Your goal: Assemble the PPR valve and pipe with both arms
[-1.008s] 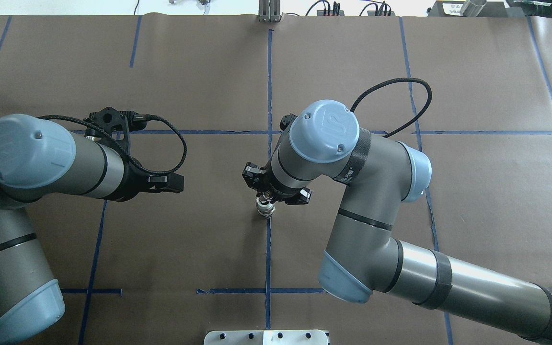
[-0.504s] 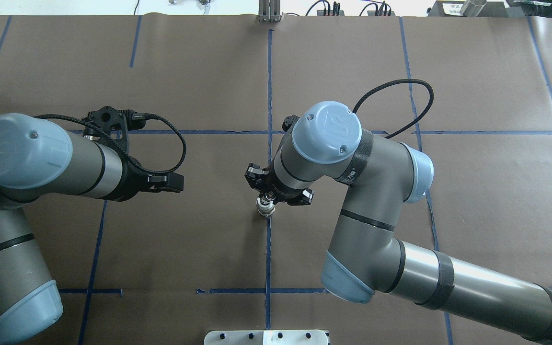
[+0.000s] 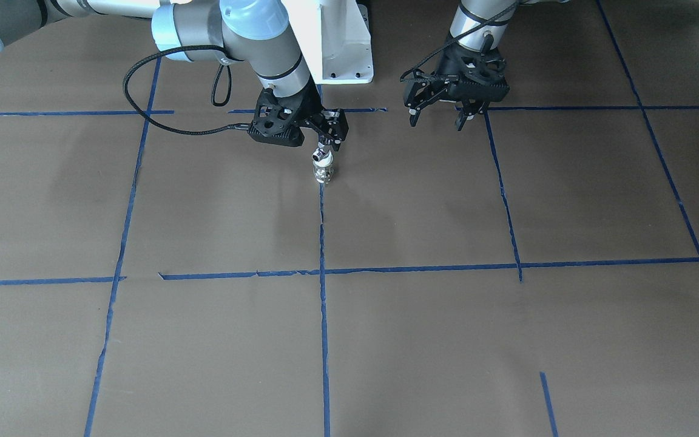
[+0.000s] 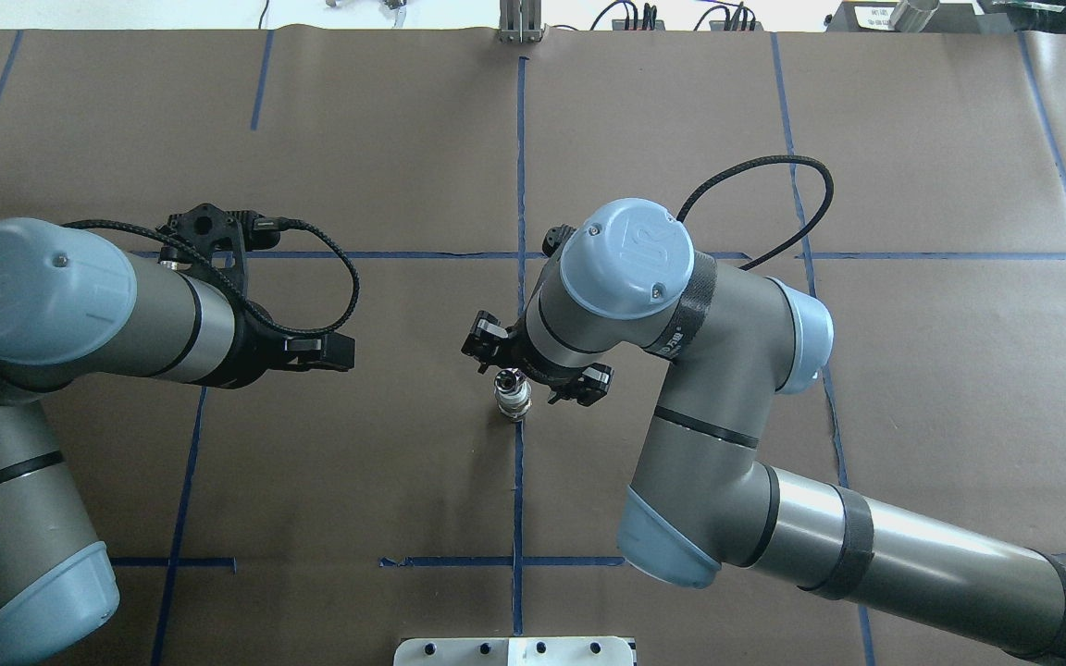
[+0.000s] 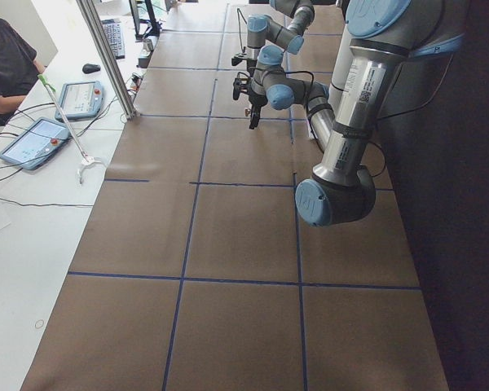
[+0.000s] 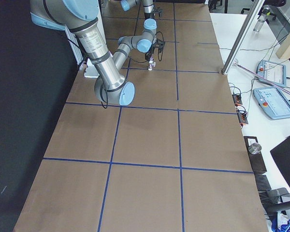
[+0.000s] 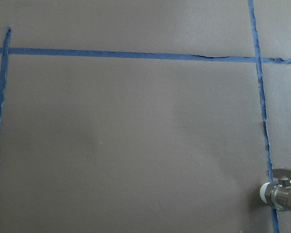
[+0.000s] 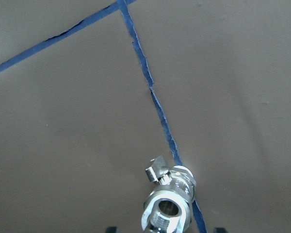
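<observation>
The chrome pipe fitting (image 3: 322, 157) stands upright on top of the white-ended PPR valve (image 3: 324, 175), as one small stack on the blue centre tape line. The stack also shows in the overhead view (image 4: 512, 393). My right gripper (image 4: 527, 366) hovers just over it, its fingers spread to either side and touching nothing. In the right wrist view the pipe's open chrome end (image 8: 167, 209) faces the camera, with the valve's white end (image 8: 184, 172) behind it. My left gripper (image 4: 339, 351) is open and empty, well off to the left. The valve (image 7: 281, 195) shows at the left wrist view's lower right edge.
Brown paper with blue tape lines (image 4: 519, 166) covers the table. The white pedestal base (image 3: 337, 54) stands behind the stack. A metal plate (image 4: 514, 650) lies at the near edge. Tablets (image 5: 33, 140) and an operator (image 5: 4, 65) are beyond the table's far side.
My right gripper, shut on the top of the fitting before, has opened and let it go. The stack stays standing. The left arm has barely shifted.
</observation>
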{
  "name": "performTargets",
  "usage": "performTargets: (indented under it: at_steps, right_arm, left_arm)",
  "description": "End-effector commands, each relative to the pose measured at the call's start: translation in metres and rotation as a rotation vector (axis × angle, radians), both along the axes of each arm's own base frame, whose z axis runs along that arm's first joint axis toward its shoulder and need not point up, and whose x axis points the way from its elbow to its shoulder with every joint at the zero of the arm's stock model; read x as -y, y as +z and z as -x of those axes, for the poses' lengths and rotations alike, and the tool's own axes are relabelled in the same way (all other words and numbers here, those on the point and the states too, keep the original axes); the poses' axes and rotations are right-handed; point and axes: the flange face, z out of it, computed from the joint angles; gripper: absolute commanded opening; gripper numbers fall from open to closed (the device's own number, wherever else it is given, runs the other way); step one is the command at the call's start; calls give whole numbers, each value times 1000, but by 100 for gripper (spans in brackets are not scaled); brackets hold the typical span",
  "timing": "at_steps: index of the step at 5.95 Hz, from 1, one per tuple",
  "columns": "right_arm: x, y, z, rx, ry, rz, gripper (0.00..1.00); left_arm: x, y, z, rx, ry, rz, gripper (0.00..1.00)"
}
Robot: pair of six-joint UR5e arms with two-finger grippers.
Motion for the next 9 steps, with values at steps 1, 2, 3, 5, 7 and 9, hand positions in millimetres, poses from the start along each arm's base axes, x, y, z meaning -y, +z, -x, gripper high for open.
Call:
performTargets:
  at_steps: [1, 2, 3, 5, 7, 9]
  right_arm:
    - [-1, -5, -6, 14, 4, -8, 99]
    - [4, 1, -55, 46, 38, -30, 100]
    - [-7, 40, -116, 42, 67, -30, 100]
    - [-10, 132, -242, -51, 8, -122, 100]
    - [31, 231, -367, -133, -116, -259, 100]
    - [45, 337, -477, -211, -199, -351, 100]
  left_arm:
    - [4, 1, 5, 2, -8, -2, 92]
    - [11, 25, 19, 37, -22, 24, 92]
    - [13, 48, 32, 77, -6, 28, 92]
    - [31, 110, 84, 174, 129, -26, 95]
    - [76, 175, 196, 115, 298, -63, 99]
    - [123, 233, 316, 128, 251, -127, 100]
